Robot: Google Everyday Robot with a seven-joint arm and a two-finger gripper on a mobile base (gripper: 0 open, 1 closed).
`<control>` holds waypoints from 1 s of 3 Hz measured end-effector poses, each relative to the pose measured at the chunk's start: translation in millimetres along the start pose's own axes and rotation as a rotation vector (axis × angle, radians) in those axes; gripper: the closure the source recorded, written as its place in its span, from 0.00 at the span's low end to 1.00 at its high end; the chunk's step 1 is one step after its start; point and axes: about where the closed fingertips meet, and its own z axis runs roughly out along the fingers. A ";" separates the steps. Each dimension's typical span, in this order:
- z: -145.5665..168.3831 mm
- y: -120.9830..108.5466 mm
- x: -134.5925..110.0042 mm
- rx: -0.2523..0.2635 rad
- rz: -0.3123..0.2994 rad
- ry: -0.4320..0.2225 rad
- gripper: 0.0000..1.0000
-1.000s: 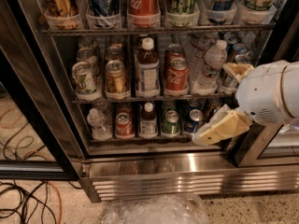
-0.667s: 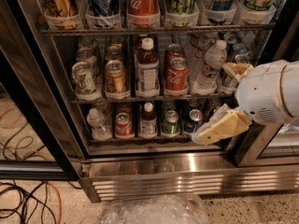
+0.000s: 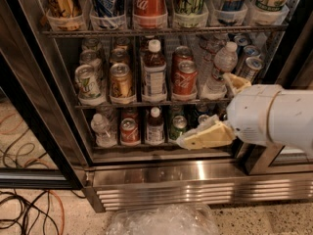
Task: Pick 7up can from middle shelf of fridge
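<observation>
The 7up can (image 3: 88, 84), pale silver with green markings, stands at the left front of the middle shelf (image 3: 146, 103) in the fridge (image 3: 195, 177). More silver cans stand in a row behind it. My gripper (image 3: 208, 110) is at the right, in front of the shelf's right end and far to the right of the can. Its cream fingers (image 3: 203, 136) are spread apart and hold nothing. The lower one points left across the bottom shelf, and the upper one sits by a water bottle (image 3: 222, 65).
On the middle shelf, right of the 7up can, stand a gold can (image 3: 121, 80), a dark bottle (image 3: 155, 75) and red Coca-Cola cans (image 3: 184, 77). Tall cans in white cups (image 3: 149, 13) fill the rack above. Cables (image 3: 29, 209) and a plastic bag (image 3: 161, 219) lie on the floor.
My gripper and arm have moved left and slightly lower across the fridge front. The cans have not moved.
</observation>
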 end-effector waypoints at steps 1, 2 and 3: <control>26.3 8.9 -3.3 0.064 0.039 -0.076 0.00; 64.0 20.2 -4.4 0.092 0.058 -0.134 0.00; 76.4 33.9 -20.4 0.080 0.016 -0.154 0.00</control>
